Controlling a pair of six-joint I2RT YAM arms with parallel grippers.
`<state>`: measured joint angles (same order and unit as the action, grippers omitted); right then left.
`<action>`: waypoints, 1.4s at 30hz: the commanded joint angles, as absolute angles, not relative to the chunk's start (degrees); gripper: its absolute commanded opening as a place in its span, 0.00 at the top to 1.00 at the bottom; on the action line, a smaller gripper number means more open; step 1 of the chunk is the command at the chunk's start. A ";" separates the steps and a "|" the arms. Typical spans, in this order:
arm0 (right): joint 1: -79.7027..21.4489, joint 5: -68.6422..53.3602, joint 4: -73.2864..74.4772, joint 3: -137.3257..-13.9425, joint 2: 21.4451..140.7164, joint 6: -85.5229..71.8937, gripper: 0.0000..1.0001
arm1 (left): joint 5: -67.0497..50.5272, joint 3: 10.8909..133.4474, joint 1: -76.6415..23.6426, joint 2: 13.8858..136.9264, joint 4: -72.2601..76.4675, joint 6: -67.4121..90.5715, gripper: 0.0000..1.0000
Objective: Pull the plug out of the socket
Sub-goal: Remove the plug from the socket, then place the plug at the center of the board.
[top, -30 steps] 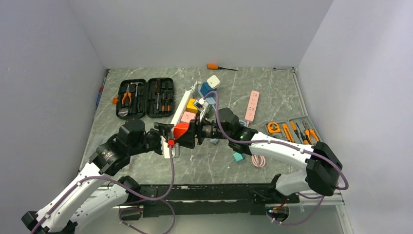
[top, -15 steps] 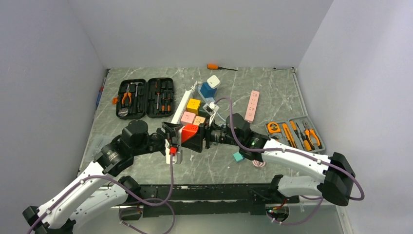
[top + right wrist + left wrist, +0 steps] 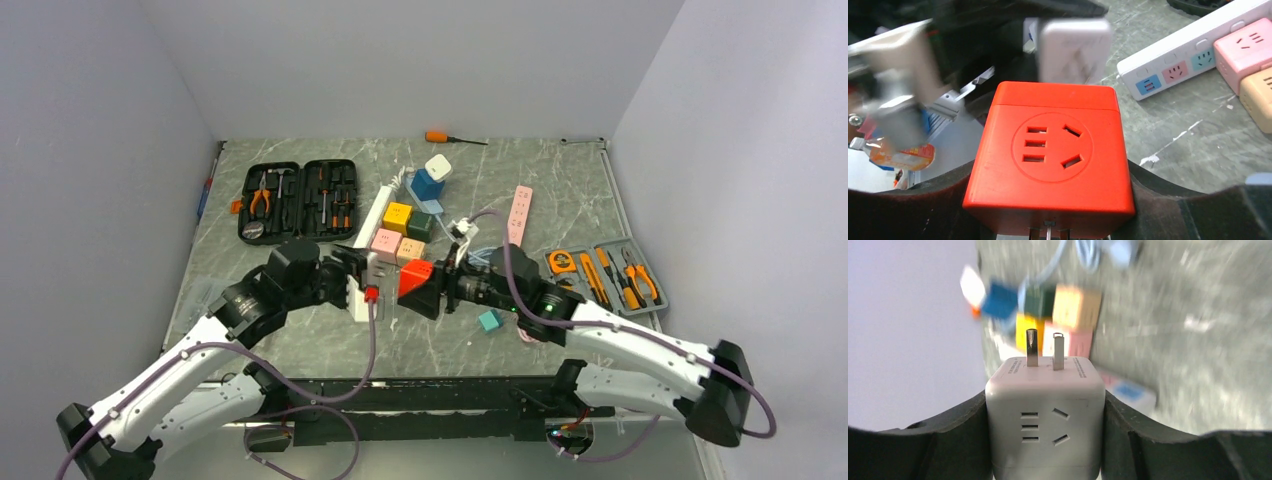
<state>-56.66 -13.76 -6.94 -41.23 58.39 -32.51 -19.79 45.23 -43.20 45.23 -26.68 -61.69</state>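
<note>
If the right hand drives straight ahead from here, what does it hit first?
The white adapter held in the left hand. It sits directly ahead of the orange socket cube that the right hand grips. The top view shows a gap between them, though depth is unclear.

Open black tool case (image 3: 298, 201) lies well apart from orange screwdriver (image 3: 438, 136).

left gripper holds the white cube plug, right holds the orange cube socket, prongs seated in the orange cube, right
Not seated: the left wrist view shows the prongs bare, out of the orange cube socket. The left gripper does hold the white cube plug, the right gripper the socket.
</note>
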 commanded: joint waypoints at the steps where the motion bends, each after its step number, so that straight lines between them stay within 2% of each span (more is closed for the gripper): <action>1: -56.50 -13.72 -1.74 -41.66 49.39 -29.71 1.00 | -0.23 45.60 -39.59 46.48 -36.10 -61.11 1.00; 6: -55.80 -12.50 2.76 -41.50 46.34 -28.72 1.00 | 5.13 44.50 -39.23 46.73 -35.87 -60.62 1.00; 12: -51.60 -4.71 9.50 -41.77 45.68 -29.26 1.00 | 1.99 47.80 -39.12 45.67 -38.56 -56.99 1.00; 19: -38.36 11.33 23.07 -45.44 52.34 -33.91 0.98 | -3.14 54.44 -39.16 47.26 -40.76 -55.43 1.00; 26: -21.76 11.75 23.24 -39.92 56.43 -38.10 0.98 | -3.71 64.11 -39.65 55.24 -44.34 -49.20 1.00; 28: -20.24 14.08 22.38 -38.99 58.38 -38.56 0.95 | -3.81 66.21 -40.12 57.76 -45.58 -48.02 1.00; 31: -18.65 14.13 20.03 -38.27 62.01 -38.53 0.85 | -4.22 68.91 -41.91 61.71 -46.62 -47.44 1.00; 38: -15.99 14.43 14.45 -37.25 72.97 -38.76 0.72 | -2.63 75.61 -49.72 71.16 -48.24 -47.01 1.00; 42: -14.28 13.87 12.73 -37.25 76.86 -39.40 0.68 | -5.69 79.89 -54.13 78.04 -49.14 -44.88 1.00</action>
